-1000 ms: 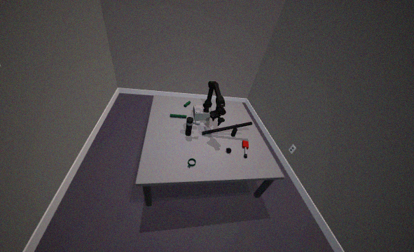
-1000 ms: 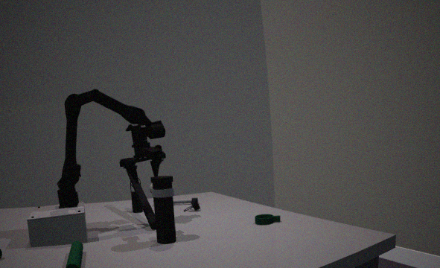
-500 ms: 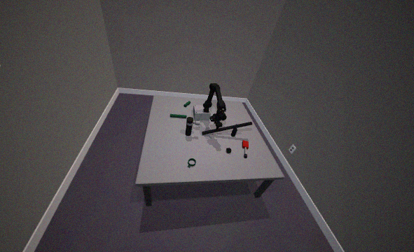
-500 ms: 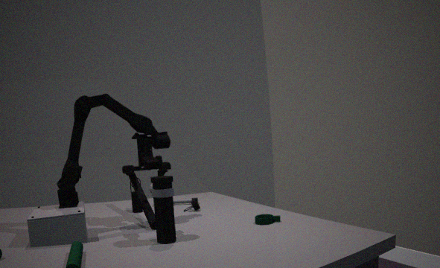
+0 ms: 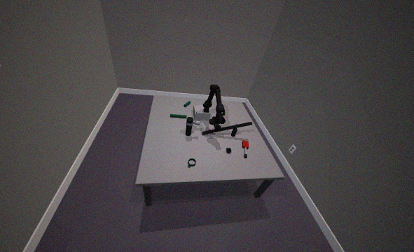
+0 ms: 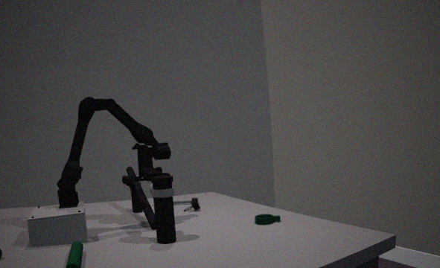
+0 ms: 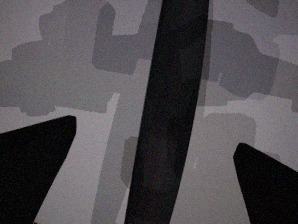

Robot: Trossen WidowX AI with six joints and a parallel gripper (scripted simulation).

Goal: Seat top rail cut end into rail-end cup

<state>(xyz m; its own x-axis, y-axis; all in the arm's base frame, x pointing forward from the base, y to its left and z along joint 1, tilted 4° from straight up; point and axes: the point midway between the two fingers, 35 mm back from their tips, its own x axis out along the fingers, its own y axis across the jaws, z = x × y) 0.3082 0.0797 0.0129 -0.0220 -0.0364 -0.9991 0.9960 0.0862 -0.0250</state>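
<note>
The dark top rail runs through the loop cap on the small post. Its left end stops a little short of the big dark post. A pale brace band sits high on that post, just under its cap. The rail-end cup is too small to make out. My gripper is open. Its fingers stand wide on either side of the rail's middle, apart from it in the wrist view.
A green ring lies near the table's front. A red-headed tool, a small black part, two green cylinders and the arm's pale base box are also on the table.
</note>
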